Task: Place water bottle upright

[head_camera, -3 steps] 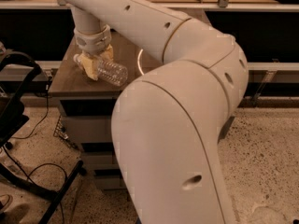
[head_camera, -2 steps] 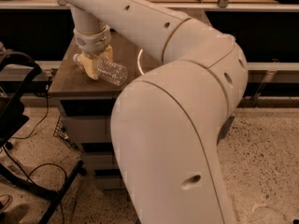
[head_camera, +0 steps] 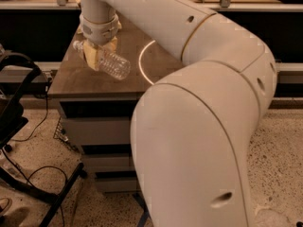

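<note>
Gripper [head_camera: 100,56] clamped on the bottle [head_camera: 116,66] over the table's [head_camera: 71,83] left part.
Camera view: the yellowish fingers [head_camera: 93,59] close around the clear ribbed bottle near its neck. It lies tilted, cap to the left and base lower to the right; whether it touches the tabletop cannot be told. A ring of light [head_camera: 142,66] shows just right of it, and the white arm [head_camera: 199,126] fills the near right.

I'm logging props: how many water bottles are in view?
1. The water bottle is held tilted in the gripper, over the left of the cabinet top. The robot arm covers part of that top, so another may be hidden.
</note>
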You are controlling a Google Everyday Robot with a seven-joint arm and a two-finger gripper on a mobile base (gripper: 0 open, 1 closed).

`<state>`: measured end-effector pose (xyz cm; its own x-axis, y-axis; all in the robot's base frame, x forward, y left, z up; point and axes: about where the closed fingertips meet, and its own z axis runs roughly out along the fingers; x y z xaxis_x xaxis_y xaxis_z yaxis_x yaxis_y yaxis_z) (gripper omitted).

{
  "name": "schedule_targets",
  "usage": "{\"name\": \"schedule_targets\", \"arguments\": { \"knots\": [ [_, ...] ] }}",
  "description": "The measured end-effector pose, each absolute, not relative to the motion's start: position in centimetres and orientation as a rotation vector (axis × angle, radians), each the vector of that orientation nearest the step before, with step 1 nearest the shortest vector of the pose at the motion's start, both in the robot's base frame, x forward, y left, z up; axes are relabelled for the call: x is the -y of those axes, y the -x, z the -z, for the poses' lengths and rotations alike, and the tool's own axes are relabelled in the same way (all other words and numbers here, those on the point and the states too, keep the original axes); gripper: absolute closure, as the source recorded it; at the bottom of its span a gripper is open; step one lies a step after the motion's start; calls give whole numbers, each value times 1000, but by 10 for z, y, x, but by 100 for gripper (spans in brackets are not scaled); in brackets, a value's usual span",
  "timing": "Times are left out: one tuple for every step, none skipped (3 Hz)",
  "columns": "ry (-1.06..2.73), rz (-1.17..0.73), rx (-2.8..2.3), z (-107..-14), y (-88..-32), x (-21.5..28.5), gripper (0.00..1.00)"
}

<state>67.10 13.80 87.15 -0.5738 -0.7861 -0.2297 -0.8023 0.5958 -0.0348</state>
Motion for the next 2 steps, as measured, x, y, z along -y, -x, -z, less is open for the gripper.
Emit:
{"name": "schedule_targets", "arguments": {
  "knots": [
    [1196, -249, -2527, -903, -669, -121, 100],
    [1061, -381, -2408, -928, -664, -89, 100]
  ]
}}
